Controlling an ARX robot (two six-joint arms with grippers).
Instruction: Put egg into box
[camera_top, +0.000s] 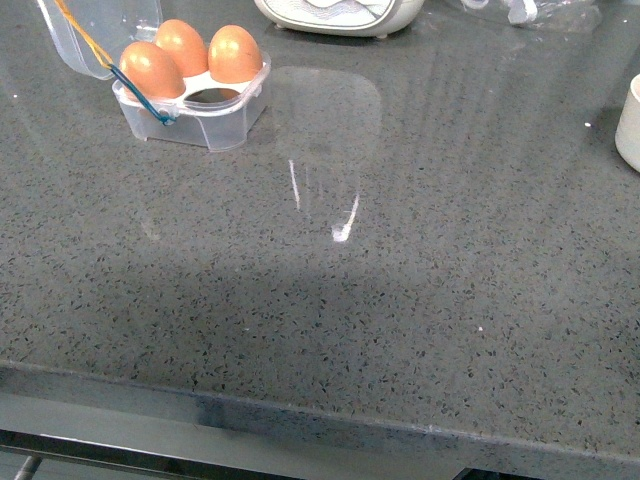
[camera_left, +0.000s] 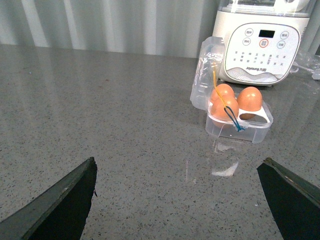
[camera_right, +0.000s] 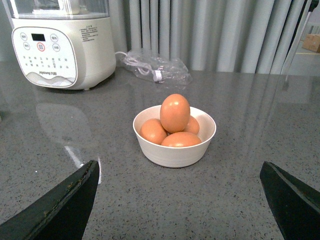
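Observation:
The clear box stands at the far left of the grey counter, its lid open. Three orange-brown eggs sit in its cells, and the near right cell is empty. The box also shows in the left wrist view, well ahead of my open, empty left gripper. A white bowl holds several more eggs, one egg on top. My open, empty right gripper is a short way in front of the bowl. Neither gripper shows in the front view.
A cream appliance stands at the back centre, behind the box. A crumpled clear plastic bag with a cable lies behind the bowl. The bowl's edge shows at the far right. The counter's front edge is near.

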